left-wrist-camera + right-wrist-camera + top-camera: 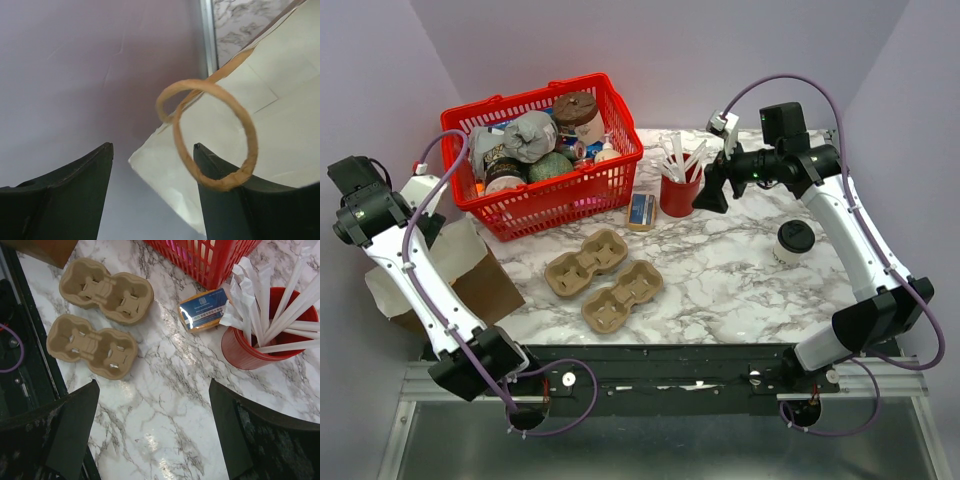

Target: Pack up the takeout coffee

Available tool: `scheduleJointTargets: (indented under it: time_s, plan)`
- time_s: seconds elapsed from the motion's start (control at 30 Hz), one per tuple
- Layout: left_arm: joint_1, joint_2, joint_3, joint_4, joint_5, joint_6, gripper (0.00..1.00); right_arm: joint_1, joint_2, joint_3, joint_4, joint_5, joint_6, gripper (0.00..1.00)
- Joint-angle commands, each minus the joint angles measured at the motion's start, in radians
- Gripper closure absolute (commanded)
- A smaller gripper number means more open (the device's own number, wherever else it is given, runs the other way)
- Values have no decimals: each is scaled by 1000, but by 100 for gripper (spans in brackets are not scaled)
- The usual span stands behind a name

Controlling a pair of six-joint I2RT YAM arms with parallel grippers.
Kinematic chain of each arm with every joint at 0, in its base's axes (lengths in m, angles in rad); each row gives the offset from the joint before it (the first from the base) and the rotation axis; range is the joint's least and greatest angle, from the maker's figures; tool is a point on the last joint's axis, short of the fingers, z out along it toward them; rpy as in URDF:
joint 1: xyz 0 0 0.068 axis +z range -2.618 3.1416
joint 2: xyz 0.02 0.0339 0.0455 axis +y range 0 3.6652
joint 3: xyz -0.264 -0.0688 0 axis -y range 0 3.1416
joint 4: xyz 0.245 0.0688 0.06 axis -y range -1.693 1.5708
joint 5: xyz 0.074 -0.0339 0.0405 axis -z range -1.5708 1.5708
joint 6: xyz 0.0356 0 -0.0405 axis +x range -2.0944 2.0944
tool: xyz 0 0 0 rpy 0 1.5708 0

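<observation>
Across the marble table (720,280): everything for the job stands on it, and the arms rise from its near edge.
Paper bag (470,275): brown, at the table's near left corner. The left wrist view shows its pale inner wall and a twisted paper handle (220,135) standing in a loop.
Red basket (545,150): far left, filled with tubs and packets, and no part of this job.
Left gripper (152,150): at the bag mouth, jaws well apart with part of the handle loop between them. The handle loop crosses in front of one finger; I cannot tell whether it touches.
Right gripper (713,190): far middle, just beside the red cup, jaws spread wide and empty over bare marble.
Cup carriers (603,278): two pulp trays side by side at near centre, every well vacant.
Red cup (680,192): upright at far middle, holding white straws.
Takeout coffee (794,241): cream cup with a black lid, upright on the right side, well apart from the carriers and bag. It is untouched and shows in neither wrist view.
Blue packet (642,210): lies flat between the basket and the red cup.
Step in hand: probably the opening step, with the bag being readied and the coffee not yet grasped.
Next move: the right gripper likely needs to swing right and nearer, lower around the cup wall below the lid, and close gently.
</observation>
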Motion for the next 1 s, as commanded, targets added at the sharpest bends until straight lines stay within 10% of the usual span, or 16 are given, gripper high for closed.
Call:
scheduleJointTargets:
  time_s: [0.0, 0.37, 0.5, 0.97]
  plan:
    - [6, 43, -22, -181, 104, 3, 28, 12, 16, 16, -6, 1, -16, 0]
    - [5, 88, -25, -181, 138, -17, 58, 10, 5, -4, -5, 13, -31, 0]
    - [2, 39, -51, -181, 159, 35, 100, 10, 13, 3, -5, 13, -34, 0]
    - [-92, -164, 111, -183, 553, -67, 100, 12, 56, 61, -6, -4, -10, 0]
